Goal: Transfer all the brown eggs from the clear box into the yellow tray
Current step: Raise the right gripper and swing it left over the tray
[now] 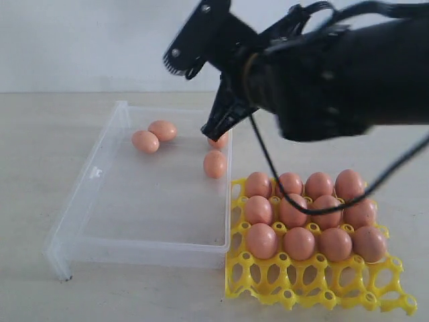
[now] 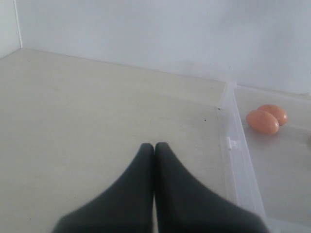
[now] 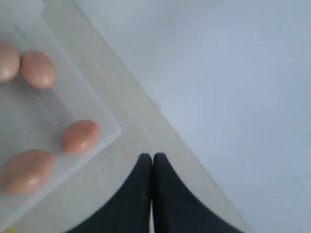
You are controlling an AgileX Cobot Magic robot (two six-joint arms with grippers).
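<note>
Yellow tray (image 1: 315, 285), at front edge of counter (image 1: 40, 147), holds twelve brown eggs (image 1: 299, 243); four lie in clear box (image 1: 100, 201). Right fingers (image 3: 142, 172) and left fingers (image 2: 142, 162) pinched together, empty. Between picks, I judge; next: right opens, descends on egg.

pale wooden table (image 1: 40, 154), plain white wall (image 1: 80, 40)
</note>
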